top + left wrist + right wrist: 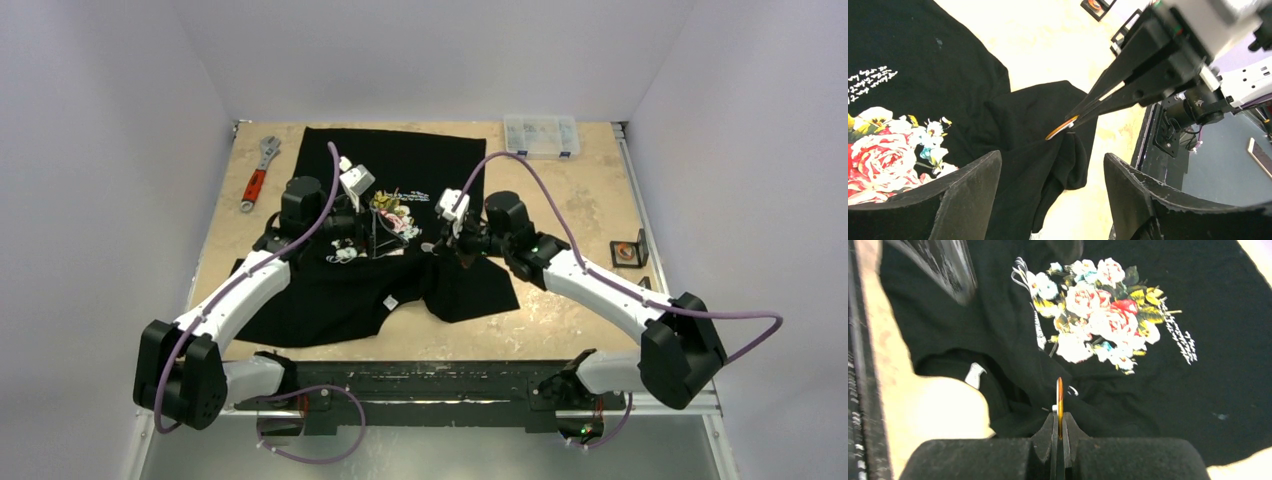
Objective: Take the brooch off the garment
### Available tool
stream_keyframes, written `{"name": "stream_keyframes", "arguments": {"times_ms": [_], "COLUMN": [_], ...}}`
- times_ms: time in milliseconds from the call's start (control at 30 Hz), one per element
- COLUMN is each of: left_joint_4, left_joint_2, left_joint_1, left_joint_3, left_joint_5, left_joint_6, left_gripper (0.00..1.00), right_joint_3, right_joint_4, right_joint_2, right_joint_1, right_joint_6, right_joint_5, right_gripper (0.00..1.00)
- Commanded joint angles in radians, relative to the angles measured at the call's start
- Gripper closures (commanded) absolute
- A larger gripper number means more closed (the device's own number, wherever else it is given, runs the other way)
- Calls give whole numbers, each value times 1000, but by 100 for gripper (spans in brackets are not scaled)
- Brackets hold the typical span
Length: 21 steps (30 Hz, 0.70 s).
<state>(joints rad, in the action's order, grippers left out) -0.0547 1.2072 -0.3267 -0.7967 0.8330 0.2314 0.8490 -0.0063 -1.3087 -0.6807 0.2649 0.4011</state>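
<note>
Where the garment (pixel 330 300) bunches right of its rose print (pixel 1098 315), your right gripper (pixel 1059 426) pinches the brooch (pixel 1060 399), held free above the cloth; your left gripper (pixel 1050 160) hangs spread beside the print.

You are working in a robotics lab test cell, not a home or a shop. Plain white walls (pixel 100 150) box in a beige table (pixel 580 200) on three sides. The left arm (pixel 240 295) and right arm (pixel 600 285) are mounted on a black rail (pixel 440 385) at its near edge, trailing purple cables (pixel 745 317). A red-handled wrench (pixel 258 172) and a clear compartment box (pixel 541 135) lie near the far edge.
</note>
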Motion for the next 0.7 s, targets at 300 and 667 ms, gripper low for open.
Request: {"name": "stream_keyframes", "arguments": {"times_ms": [300,667], "left_joint_4": [90,96], "left_joint_2": [-84,-63], "left_joint_1": [18,21], "left_joint_3": [10,-9], "left_joint_5": [-47,-59], "left_joint_6": [-86,-100], "left_gripper": [0,0], "right_joint_3": [-150,-238], "right_joint_4": [305,383], "right_joint_2": [-20,-37], "right_joint_1": [-63,-63], "right_joint_6": [377,552], "right_joint_5": [-442,-479], "right_gripper": [100,100]}}
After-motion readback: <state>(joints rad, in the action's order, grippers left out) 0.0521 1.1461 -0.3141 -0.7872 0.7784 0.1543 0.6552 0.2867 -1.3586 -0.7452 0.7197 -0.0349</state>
